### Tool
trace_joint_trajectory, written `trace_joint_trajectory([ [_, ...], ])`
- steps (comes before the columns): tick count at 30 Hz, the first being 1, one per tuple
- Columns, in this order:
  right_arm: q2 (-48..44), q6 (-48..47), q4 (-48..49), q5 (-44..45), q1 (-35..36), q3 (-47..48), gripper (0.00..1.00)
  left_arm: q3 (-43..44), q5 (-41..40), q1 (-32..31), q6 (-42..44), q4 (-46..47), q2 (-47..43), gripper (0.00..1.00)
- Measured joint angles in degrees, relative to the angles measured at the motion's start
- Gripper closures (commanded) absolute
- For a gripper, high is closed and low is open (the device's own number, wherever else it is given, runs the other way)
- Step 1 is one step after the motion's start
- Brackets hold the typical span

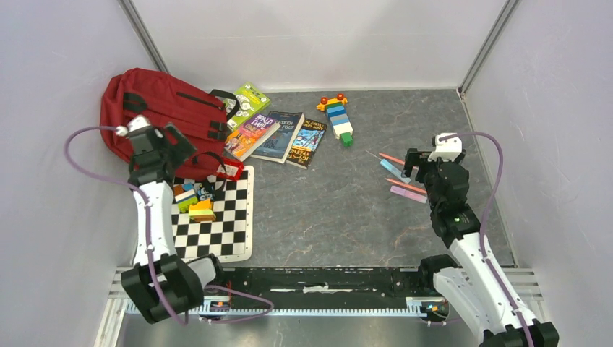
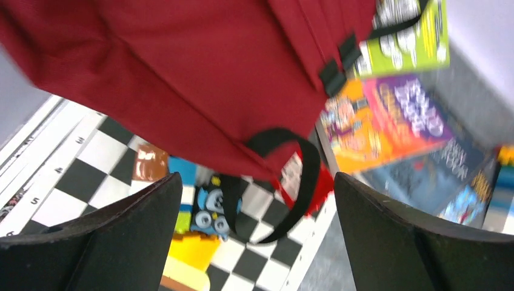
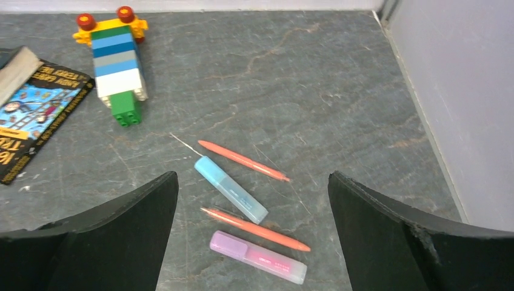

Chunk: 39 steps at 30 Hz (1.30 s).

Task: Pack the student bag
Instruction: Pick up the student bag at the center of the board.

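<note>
The student bag (image 1: 155, 108), dark red with black straps, lies at the far left, partly over a chessboard (image 1: 220, 217). My left gripper (image 1: 181, 148) hovers open at the bag's near edge. In the left wrist view the bag (image 2: 182, 73) fills the top, its black strap loop (image 2: 306, 182) hanging between the spread fingers of the left gripper (image 2: 257, 224). My right gripper (image 1: 416, 163) is open above two orange pens (image 3: 242, 159), a blue highlighter (image 3: 230, 189) and a purple highlighter (image 3: 257, 256). In the right wrist view nothing sits between the open right gripper (image 3: 251, 224) fingers.
Three books (image 1: 278, 134) and a green book (image 1: 249, 101) lie fanned right of the bag. A brick tower (image 1: 338, 119) lies beyond them. Toy bricks (image 1: 195, 202) and a small red box (image 1: 231, 170) rest on the chessboard. Walls close in left, right and back.
</note>
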Motion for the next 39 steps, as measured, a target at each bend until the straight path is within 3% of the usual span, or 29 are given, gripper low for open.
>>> trace_joint_trajectory([
  [5,2.6,-0.1,0.2,-5.4,0.0,2.4,0.02,-2.2,-0.9,10.0,-5.8,8.2,1.3,0.0],
  [13,5.4,-0.9,-1.3,-12.2,0.0,4.2,0.02,-5.7,-7.6,13.9,-9.4,15.6,7.0,0.0],
  [24,5.4,-1.5,-2.4,-15.6,0.0,4.6,0.02,-9.4,-3.9,18.0,-11.9,28.0,14.9,0.02],
  [26,5.5,-1.5,-2.4,-16.1,0.0,4.6,0.02,-9.4,-2.7,18.0,-11.9,29.8,16.5,0.15],
  [33,5.6,-1.5,-2.4,-17.0,0.0,4.6,0.02,-9.5,0.1,18.0,-11.1,32.6,17.2,0.9],
  [34,5.6,-1.5,-2.5,-17.1,0.0,4.6,0.02,-9.7,0.4,17.9,-10.8,32.9,16.7,0.97],
  [39,5.5,-1.6,-3.0,-17.7,0.0,4.6,0.02,-10.1,0.7,17.2,-9.8,32.7,13.5,0.98],
])
